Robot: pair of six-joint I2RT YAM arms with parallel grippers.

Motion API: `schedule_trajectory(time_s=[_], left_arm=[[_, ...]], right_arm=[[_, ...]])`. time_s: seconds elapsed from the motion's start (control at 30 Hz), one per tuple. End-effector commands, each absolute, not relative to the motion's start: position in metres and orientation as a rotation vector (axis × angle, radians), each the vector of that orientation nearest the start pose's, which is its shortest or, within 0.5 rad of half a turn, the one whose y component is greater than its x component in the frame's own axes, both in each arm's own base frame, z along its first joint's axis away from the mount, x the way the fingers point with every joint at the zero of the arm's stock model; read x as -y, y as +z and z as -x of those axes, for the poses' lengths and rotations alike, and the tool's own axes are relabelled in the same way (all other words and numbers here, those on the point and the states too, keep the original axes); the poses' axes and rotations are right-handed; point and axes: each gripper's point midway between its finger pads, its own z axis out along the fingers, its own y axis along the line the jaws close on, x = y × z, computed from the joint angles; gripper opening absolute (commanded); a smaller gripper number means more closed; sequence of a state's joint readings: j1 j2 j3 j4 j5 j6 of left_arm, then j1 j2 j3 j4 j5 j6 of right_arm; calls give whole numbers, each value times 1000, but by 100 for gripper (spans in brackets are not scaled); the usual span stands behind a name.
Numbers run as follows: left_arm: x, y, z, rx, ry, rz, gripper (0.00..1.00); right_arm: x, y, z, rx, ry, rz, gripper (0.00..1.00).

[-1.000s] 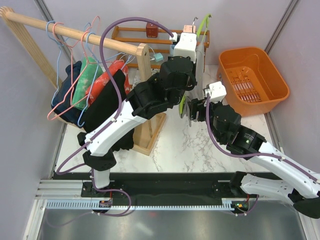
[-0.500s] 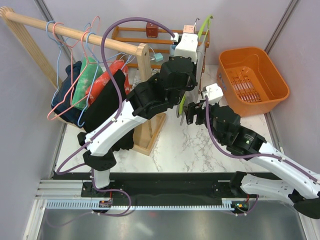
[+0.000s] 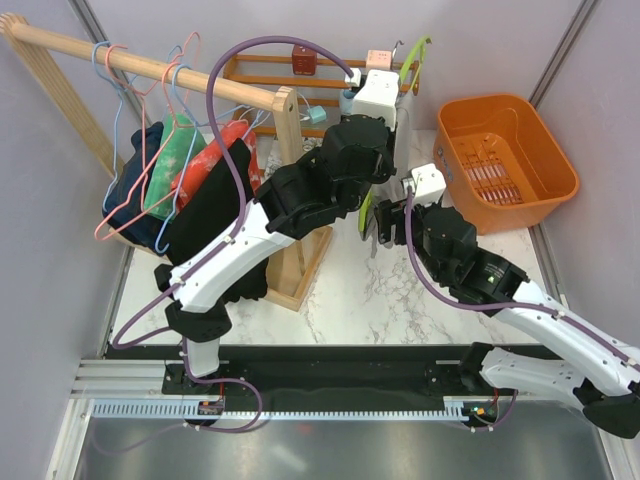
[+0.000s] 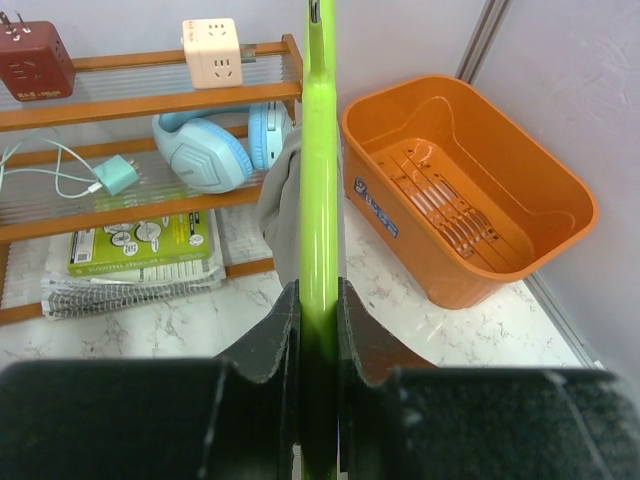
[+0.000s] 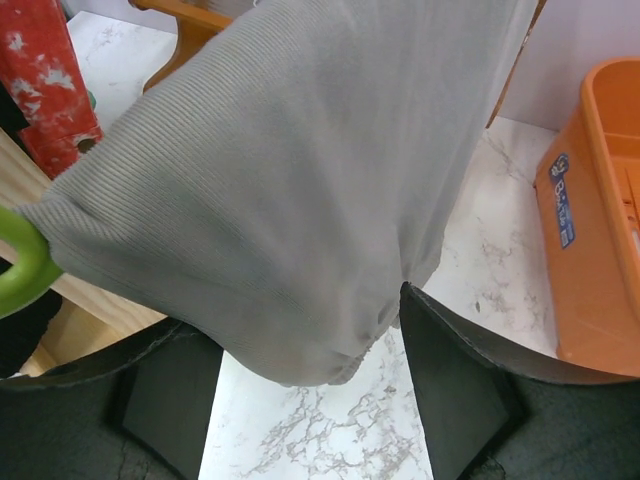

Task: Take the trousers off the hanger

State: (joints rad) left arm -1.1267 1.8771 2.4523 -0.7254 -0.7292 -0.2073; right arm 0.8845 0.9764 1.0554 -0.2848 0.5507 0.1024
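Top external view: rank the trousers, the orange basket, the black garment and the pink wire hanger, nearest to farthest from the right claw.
1. trousers, hanging between the fingers of the right claw.
2. orange basket, to its right, near the table's back.
3. black garment, to its left, on the rack.
4. pink wire hanger, far left.

One lime-green hanger (image 4: 319,200), one pair of grey trousers (image 5: 290,180), one orange basket (image 3: 520,217). Two socket cubes: red cube (image 4: 35,62), cream cube (image 4: 212,50). One pair of blue headphones (image 4: 215,155). One teal charger plug (image 4: 117,172). Four garments on one wooden rail (image 3: 60,42): navy garment (image 3: 125,185), green garment (image 3: 172,152), red garment (image 3: 205,165), black garment (image 3: 195,235).
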Motion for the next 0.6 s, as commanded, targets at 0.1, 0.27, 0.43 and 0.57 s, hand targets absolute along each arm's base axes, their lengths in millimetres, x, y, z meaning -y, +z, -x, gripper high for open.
schedule_trajectory(time_s=[0.1,0.27,0.43,0.57], left_arm=[[346,550,-294,-1518,-475,-116,2],[345,550,-294,-1518,-471,-122,2],[346,551,-294,-1515,-471,-124,2],[345,552,-295,-1515,-475,-123,2]], right_arm=[[-179,339,-270,-1693,219,275,77],[-185,344,-269,-1687,269,300,79],[-190,344,-266,-1689,312,328,82],[-183,335,-268,-1712,288,311,83]])
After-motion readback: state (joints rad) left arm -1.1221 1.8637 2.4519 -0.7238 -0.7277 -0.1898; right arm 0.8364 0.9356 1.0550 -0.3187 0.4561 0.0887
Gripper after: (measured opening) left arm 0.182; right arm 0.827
